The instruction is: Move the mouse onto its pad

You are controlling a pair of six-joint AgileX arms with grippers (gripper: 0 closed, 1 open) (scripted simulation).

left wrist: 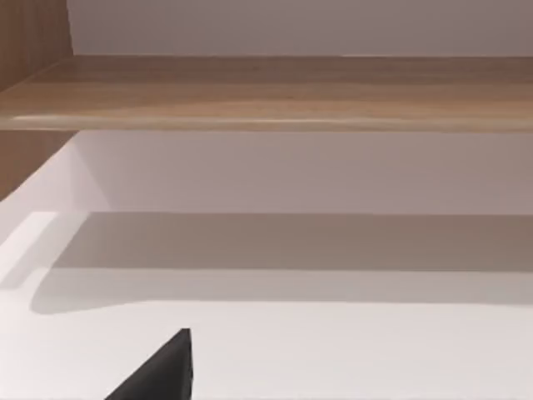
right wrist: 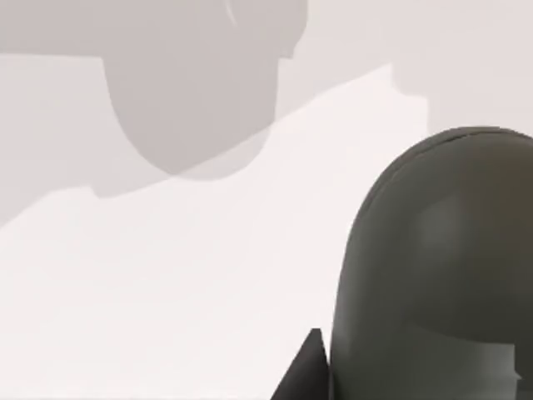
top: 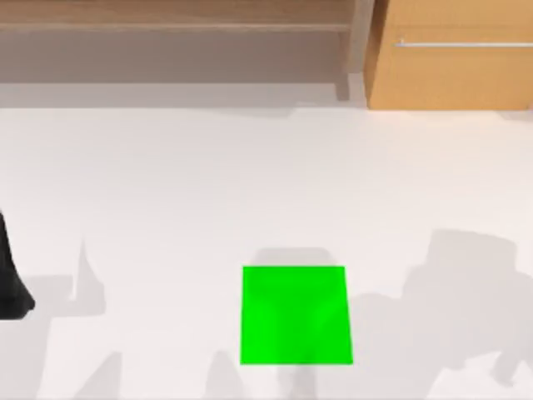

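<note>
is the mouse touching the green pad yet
Apart. In the top view the pad lies bare, nothing on it or at its edges. The right wrist view shows the mouse against white table.

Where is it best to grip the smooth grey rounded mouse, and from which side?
Probably across the long, straighter sides of the smooth grey rounded mouse, from above: its domed end curves away and could slip; the sides run nearly parallel.
</note>
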